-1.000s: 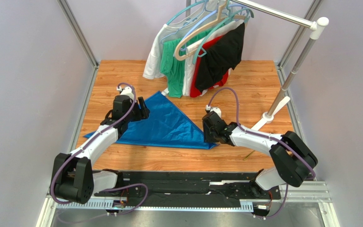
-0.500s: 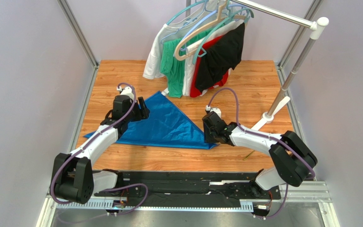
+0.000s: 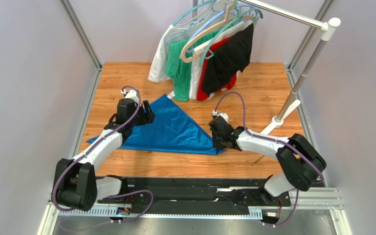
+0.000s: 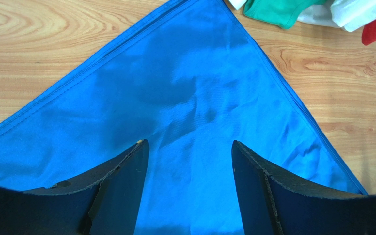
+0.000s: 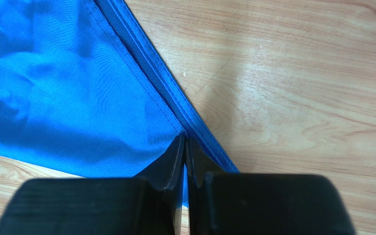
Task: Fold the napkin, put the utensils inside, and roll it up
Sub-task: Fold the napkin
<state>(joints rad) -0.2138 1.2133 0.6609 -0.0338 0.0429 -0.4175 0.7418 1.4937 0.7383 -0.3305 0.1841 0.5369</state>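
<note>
Napkin: the napkin (image 3: 173,128) lies flat on the wooden table (image 3: 268,81) as a triangle, its long edge toward the arm bases and its apex pointing away.
Right gripper: the right gripper (image 5: 185,147) is pinched narrow onto the napkin's right corner, with a sliver of blue between the fingers.
Left gripper: the left gripper (image 4: 189,147) stands wide over the napkin's left slope and holds nothing. It does not touch the cloth.
Step in hand: probably taking the right corner to carry it across for the next fold.
Doing it well: the pinch needs both stacked hems. Lift only just clear and travel low, because this thin, shiny fabric looks likely to slide. The left gripper could press down to anchor the napkin.
Edges: a doubled hem runs up the napkin's right slope, and the apex sits just beside the hanging green garment (image 4: 273,10).
Open room: there is bare wood to the right of the napkin and on its near side. The rack pole (image 3: 293,95) stands well to the napkin's right.
</note>
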